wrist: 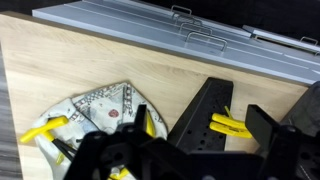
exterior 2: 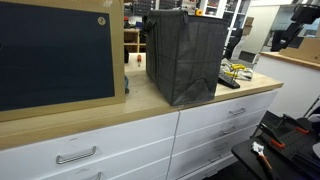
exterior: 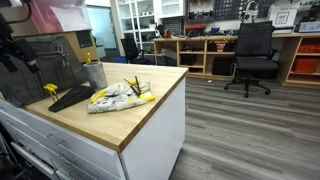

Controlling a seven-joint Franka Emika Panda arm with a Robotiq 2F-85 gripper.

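In the wrist view my gripper [wrist: 200, 121] hangs open above a light wooden counter [wrist: 60, 60], holding nothing. Directly under its spread jaws lies a black perforated triangular bracket [wrist: 205, 105] with a yellow clip [wrist: 232, 125] at its right side. Left of the bracket lies a crumpled patterned cloth [wrist: 95, 105] with yellow-handled tools on it. In an exterior view the bracket [exterior: 70, 97] and the cloth [exterior: 120, 97] lie side by side on the counter. The dark arm [exterior: 10, 45] shows at the far left.
A dark fabric bag [exterior 2: 185, 55] stands on the counter, a metal cup [exterior: 93, 73] beside it. A framed black board [exterior 2: 55, 50] leans nearby. White drawers [wrist: 180, 40] line the counter's front. An office chair [exterior: 252, 55] and shelves stand across the wood floor.
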